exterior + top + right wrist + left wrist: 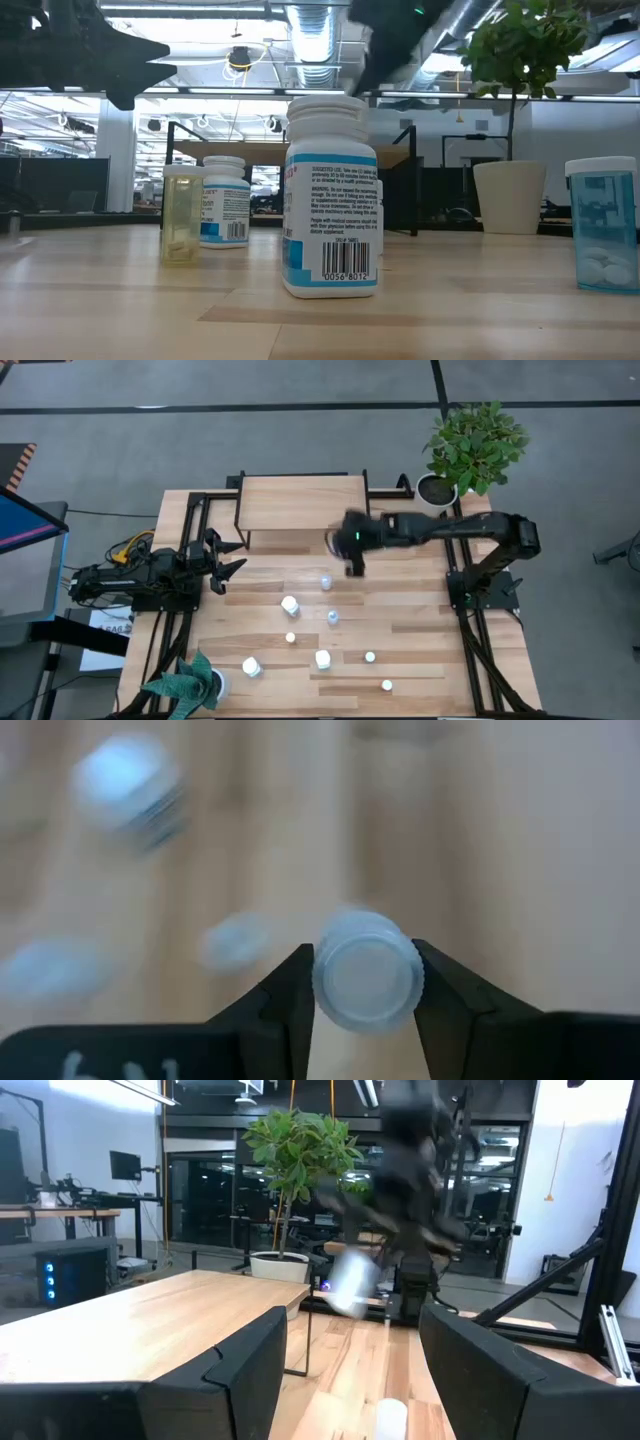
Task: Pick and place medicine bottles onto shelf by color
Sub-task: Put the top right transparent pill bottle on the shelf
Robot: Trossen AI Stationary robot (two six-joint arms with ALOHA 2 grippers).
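Right gripper (362, 982): I see it clamping a white-capped bottle (366, 970) just beside the shelf (300, 503).
Left gripper (228, 563): fingers wide, parked at the table's left edge.

overhead, table-level, two wrist views

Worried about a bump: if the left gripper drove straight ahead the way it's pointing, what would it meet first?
Probably the shelf: its leg and wooden edge lie just ahead of the left gripper, though depth is unclear.
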